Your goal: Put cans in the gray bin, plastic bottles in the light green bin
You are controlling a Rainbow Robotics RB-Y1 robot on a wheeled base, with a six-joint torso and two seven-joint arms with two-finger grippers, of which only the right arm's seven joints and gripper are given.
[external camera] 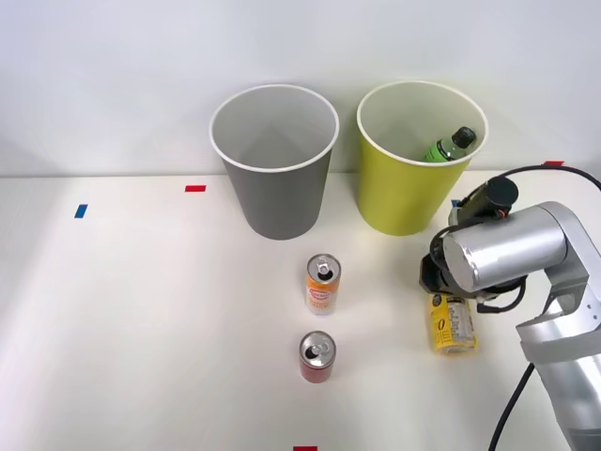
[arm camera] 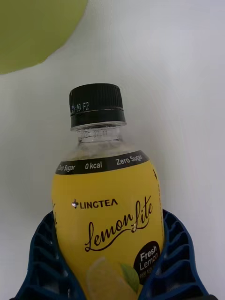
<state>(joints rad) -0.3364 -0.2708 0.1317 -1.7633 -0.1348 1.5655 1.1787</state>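
My right gripper [arm camera: 110, 281] clasps the yellow-labelled bottle [arm camera: 107, 211] lying on the table, cap pointing far toward the light green bin [external camera: 406, 188] just beyond.

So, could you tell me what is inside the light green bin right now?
A green bottle with a black cap leans against the light green bin's inner wall. The bin's wall hides its lower part and the bottom.

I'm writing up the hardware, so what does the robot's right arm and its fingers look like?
The right arm has rounded, silver-metallic links with black joints, and a black cable loops over and hangs beside it. Its fingers are blue and ribbed, with a grid-like texture.
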